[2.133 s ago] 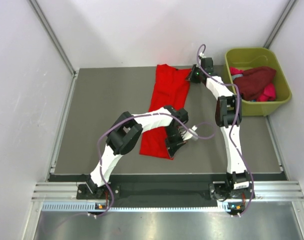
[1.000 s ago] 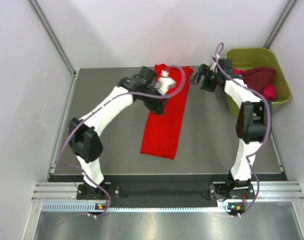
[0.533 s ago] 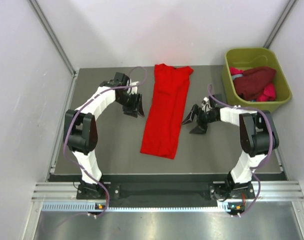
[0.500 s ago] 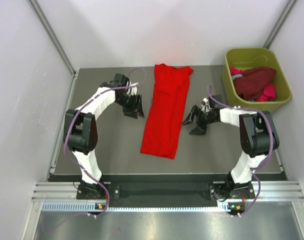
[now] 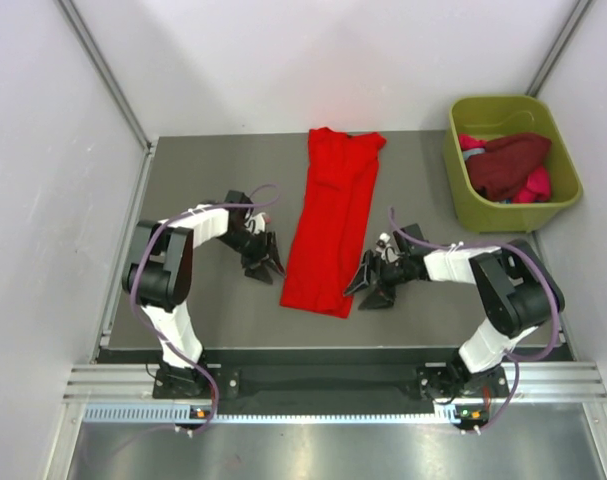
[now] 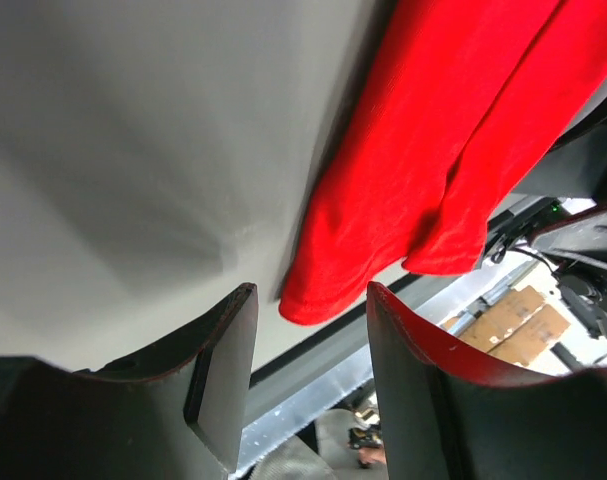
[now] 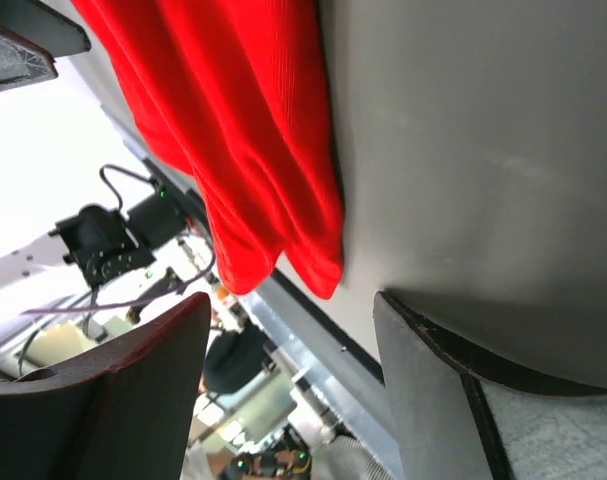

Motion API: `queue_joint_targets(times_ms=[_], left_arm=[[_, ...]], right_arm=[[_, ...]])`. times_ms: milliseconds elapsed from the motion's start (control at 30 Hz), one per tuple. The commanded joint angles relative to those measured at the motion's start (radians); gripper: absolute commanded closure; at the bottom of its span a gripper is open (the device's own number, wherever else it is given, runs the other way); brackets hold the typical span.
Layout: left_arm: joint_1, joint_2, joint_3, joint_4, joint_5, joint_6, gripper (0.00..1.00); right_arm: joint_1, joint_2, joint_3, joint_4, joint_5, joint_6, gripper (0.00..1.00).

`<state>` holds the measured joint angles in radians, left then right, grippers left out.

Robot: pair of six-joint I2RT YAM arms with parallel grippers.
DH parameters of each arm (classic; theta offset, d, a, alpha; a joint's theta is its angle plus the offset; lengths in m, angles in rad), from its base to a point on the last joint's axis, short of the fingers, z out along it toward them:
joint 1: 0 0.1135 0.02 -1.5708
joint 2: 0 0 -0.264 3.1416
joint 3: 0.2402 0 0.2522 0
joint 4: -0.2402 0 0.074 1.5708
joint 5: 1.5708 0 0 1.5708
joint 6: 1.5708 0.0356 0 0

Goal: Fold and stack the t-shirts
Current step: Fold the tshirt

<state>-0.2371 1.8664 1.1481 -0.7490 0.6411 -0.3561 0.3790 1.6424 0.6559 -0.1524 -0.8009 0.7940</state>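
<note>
Grey desk (image 5: 203,170): red shirt (image 5: 333,215) lies as a long strip from far edge toward near edge, centre. Green tub (image 5: 463,185) at far right corner holds maroon shirt (image 5: 508,165) and pink cloth (image 5: 536,185). Flanking the strip's near end: left gripper (image 5: 265,265), right gripper (image 5: 368,288), both spread.

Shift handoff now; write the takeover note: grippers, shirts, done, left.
Left gripper open at the near left corner of the bright red cloth t-shirt; right gripper open at its near right corner; both empty.
Done: red shirt folded into a long strip on the grey table.
Remaining: probably crosswise fold, then the dark maroon t-shirt and magenta-pink t-shirt in the olive-green plastic tub, stacking.
</note>
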Motion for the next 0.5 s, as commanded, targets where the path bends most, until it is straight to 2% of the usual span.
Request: queue_joint_targets(times_ms=[0, 267, 467], left_arm=[[0.002, -0.087, -0.039, 0.062, 0.034, -0.033, 0.48], [0.001, -0.151, -0.146, 0.125, 0.052, -0.064, 0.47], [0.001, -0.187, -0.172, 0.134, 0.054, -0.067, 0.48]], right_arm=[[0.046, -0.009, -0.058, 0.083, 0.083, 0.039, 0.33], [0.077, 0.056, -0.053, 0.253, 0.134, 0.123, 0.34], [0.119, 0.158, 0.047, 0.278, 0.135, 0.143, 0.40]])
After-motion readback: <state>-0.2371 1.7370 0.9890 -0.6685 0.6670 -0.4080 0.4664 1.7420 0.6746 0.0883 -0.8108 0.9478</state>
